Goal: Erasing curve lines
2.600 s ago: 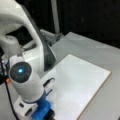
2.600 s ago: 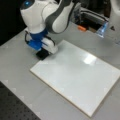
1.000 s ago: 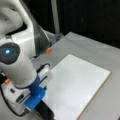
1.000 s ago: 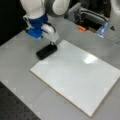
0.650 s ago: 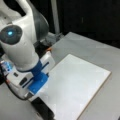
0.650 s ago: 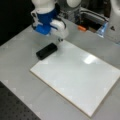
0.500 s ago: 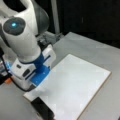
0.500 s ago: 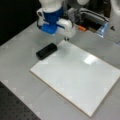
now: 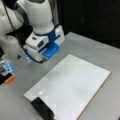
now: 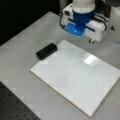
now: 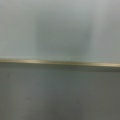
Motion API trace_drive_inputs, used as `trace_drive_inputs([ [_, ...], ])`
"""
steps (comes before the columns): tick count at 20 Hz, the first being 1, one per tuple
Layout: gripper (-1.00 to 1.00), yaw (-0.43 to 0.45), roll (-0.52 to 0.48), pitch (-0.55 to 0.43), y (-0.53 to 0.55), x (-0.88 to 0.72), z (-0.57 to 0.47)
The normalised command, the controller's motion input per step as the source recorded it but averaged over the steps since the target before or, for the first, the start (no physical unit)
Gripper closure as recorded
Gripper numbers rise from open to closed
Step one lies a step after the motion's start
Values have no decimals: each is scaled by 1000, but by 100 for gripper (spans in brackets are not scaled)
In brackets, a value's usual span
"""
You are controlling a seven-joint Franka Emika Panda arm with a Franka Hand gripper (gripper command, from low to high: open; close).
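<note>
The gripper [image 9: 46,58] hangs above the grey desk [image 10: 22,37], over the whiteboard's far edge in a front view and clear of the board surface. In a front view its blue and white head [image 10: 82,21] sits just past the board's far edge. Whether the fingers are spread or closed cannot be told, and nothing can be seen held.

The whiteboard [image 10: 77,75] lies flat on the desk, with a thin wood-coloured rim. Its white surface looks blank in both front views: no curve lines can be made out on it, only a pale glare patch [image 10: 88,59]. The black eraser block [image 10: 46,51] lies on the desk, touching or just overlapping the board's left corner in a front view, well apart from the gripper; in a front view it appears at the bottom edge [image 9: 42,108].

The wrist view shows the whiteboard [image 11: 60,30] above a wood-coloured edge strip [image 11: 60,62], with grey desk [image 11: 60,95] below. No writing or labels are readable.
</note>
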Motion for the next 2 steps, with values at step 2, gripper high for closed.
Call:
trace_drive_inputs([
  [2,-100,-66,-148,-33,153,91,-50],
])
